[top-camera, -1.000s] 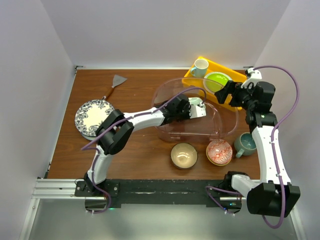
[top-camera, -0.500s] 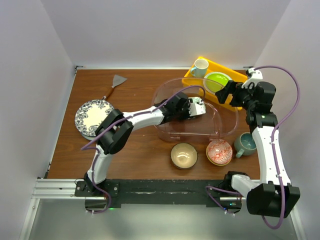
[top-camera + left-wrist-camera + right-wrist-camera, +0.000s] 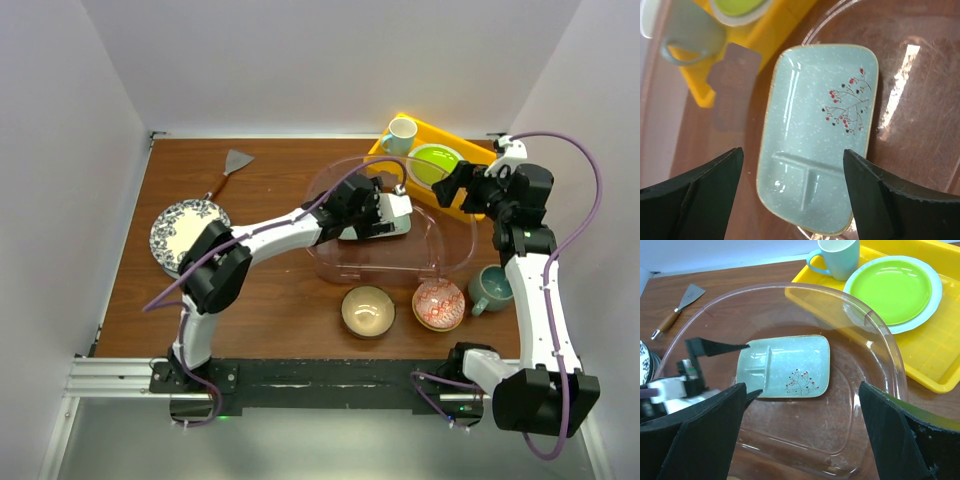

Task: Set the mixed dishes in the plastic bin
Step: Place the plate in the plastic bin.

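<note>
Brown wooden counter (image 3: 280, 170), plain white walls (image 3: 320, 60). Berry-marked plate (image 3: 817, 135) lies flat inside clear bin (image 3: 445, 240). Left jaws, right jaws: wide apart, empty.

clr plastic bin (image 3: 790, 286), glossy plate (image 3: 785, 365), wood tbl (image 3: 270, 290)

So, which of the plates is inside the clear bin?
The pale rectangular plate with red berries, flat in the bin. The blue floral plate is on the table, the lime-green plate in the yellow tray.

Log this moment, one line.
left hand: open over berry plate; berry plate: in bin; right hand: open; outside: floral plate, tan bowl, red bowl, mug
</note>
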